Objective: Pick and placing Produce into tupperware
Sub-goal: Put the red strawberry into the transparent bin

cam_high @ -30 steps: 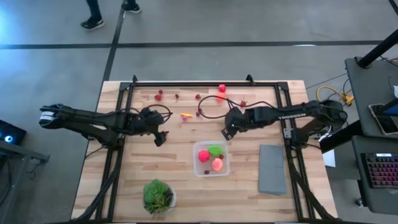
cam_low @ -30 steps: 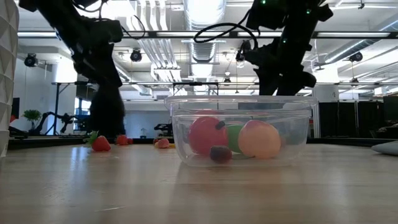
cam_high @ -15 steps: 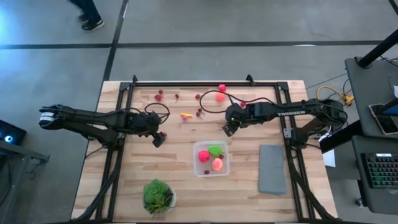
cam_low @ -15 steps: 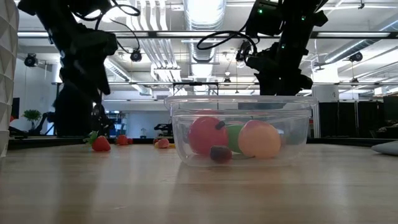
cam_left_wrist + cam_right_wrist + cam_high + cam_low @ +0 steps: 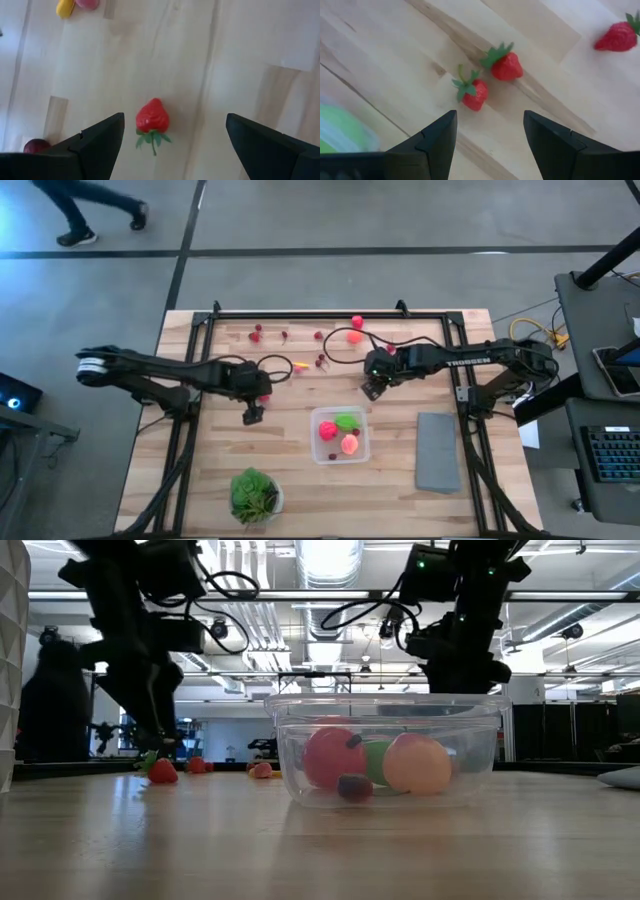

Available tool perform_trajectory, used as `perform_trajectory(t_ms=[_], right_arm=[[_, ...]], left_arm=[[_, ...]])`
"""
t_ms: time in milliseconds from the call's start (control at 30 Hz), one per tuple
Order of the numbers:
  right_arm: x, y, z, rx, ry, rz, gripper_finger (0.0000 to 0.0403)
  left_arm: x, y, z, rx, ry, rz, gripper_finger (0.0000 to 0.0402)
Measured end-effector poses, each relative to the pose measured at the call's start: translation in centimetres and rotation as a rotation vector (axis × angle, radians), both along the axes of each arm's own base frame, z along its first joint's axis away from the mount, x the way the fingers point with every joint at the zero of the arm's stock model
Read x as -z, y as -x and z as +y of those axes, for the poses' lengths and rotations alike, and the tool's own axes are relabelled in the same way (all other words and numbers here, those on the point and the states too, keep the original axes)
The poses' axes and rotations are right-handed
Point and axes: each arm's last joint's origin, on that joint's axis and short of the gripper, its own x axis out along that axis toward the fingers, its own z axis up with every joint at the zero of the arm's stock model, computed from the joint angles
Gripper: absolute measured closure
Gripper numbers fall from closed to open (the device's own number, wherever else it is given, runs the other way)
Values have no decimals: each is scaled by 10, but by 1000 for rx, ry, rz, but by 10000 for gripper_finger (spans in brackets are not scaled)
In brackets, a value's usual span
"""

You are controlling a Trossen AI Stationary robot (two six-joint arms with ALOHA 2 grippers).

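in the low view the tupperware (image 5: 390, 750) is seen nearest, right of centre on the wooden table (image 5: 320, 850), with a red piece (image 5: 330, 755), a lime-green piece (image 5: 375, 758), an orange piece (image 5: 417, 764) and a small dark berry (image 5: 352, 786) lying inside it. further back on the left, strawberries (image 5: 163, 771) are scattered on the tabletop below the dark arm there.

in the high view the tupperware (image 5: 340, 436) is placed in the lower middle of the frame. a leafy plant in a white bowl (image 5: 254, 494) is set at the lower left and a flat grey slab (image 5: 438, 451) at the lower right. the left gripper (image 5: 252, 416) is held left of the container and apart from it; in the left wrist view its fingers (image 5: 95, 142) are spread wide, nothing is gripped, and a strawberry (image 5: 152, 117) is seen on the wood between them, with a yellow piece (image 5: 65, 7) in the upper left corner and a dark red berry (image 5: 36, 146) at the lower left edge.

the right gripper (image 5: 372, 389) is held just above the container's upper right corner in the high view. in the right wrist view its fingers (image 5: 437, 142) are parted about halfway and hold nothing; two strawberries (image 5: 490, 80) are seen lying near each other beyond them, and a third strawberry (image 5: 617, 36) lies at the upper right.

farther up the high view, more produce (image 5: 320, 340) is strewn along the table's far edge, including an orange piece (image 5: 354, 336) and a red piece (image 5: 357, 322). beyond the table, at the upper left, a person's legs (image 5: 90, 210) are seen on the grey floor.
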Motion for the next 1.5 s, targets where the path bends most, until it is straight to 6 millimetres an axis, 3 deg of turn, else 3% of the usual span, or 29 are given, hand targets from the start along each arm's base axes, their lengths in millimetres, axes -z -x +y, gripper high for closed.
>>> perform_trajectory(t_ms=[500, 1033, 1500], right_arm=[[21, 17, -4, 10, -9, 116, 181], [37, 22, -27, 100, 4, 35, 181], [36, 21, -33, 104, 17, 11, 181]], left_arm=[[15, -5, 24, -79, 142, 50, 68], [45, -13, 34, -52, 141, 206, 69], [46, -15, 35, -51, 139, 195, 172]])
